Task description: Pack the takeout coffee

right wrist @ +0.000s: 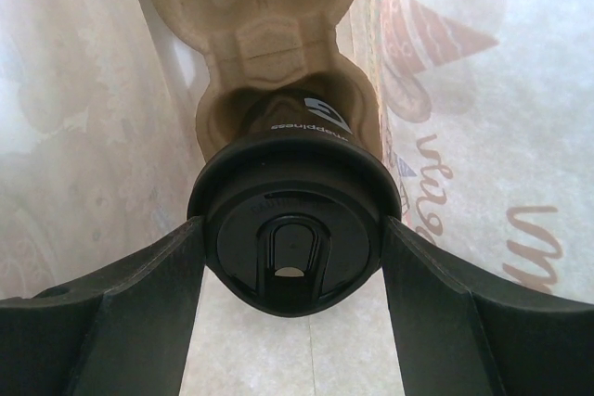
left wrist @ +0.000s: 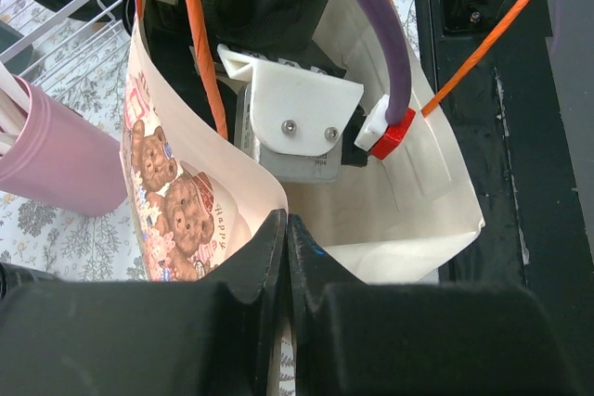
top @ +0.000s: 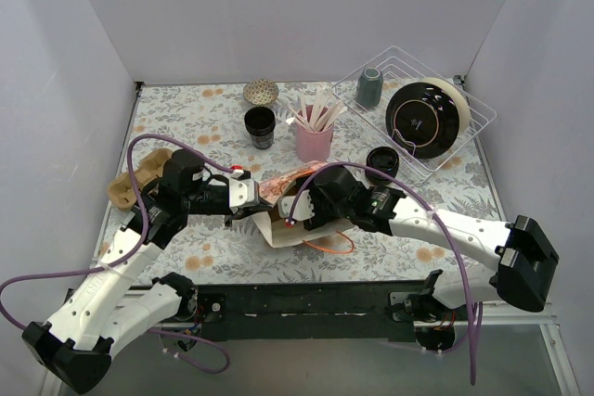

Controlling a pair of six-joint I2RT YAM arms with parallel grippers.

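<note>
The takeout coffee (right wrist: 292, 229) is a black cup with a glossy black lid. It sits in a pocket of a tan cardboard cup carrier (right wrist: 269, 6) inside a paper bag with bear prints (left wrist: 176, 210). My right gripper (right wrist: 292, 229) is down inside the bag (top: 283, 231), its fingers (right wrist: 139, 294) pressed on both sides of the lid. My left gripper (left wrist: 286, 229) is shut on the bag's near rim and holds the mouth open. In the top view the right gripper's fingertips are hidden in the bag and the cup is hidden.
A lidless black cup (top: 260, 126), a pink cup of sticks (top: 315, 141) and a patterned bowl (top: 261, 91) stand behind the bag. A wire rack (top: 464, 127) at back right holds a grey-blue tumbler (top: 368, 87) and a black dish (top: 422, 118). A tan cardboard carrier (top: 130, 183) lies at left.
</note>
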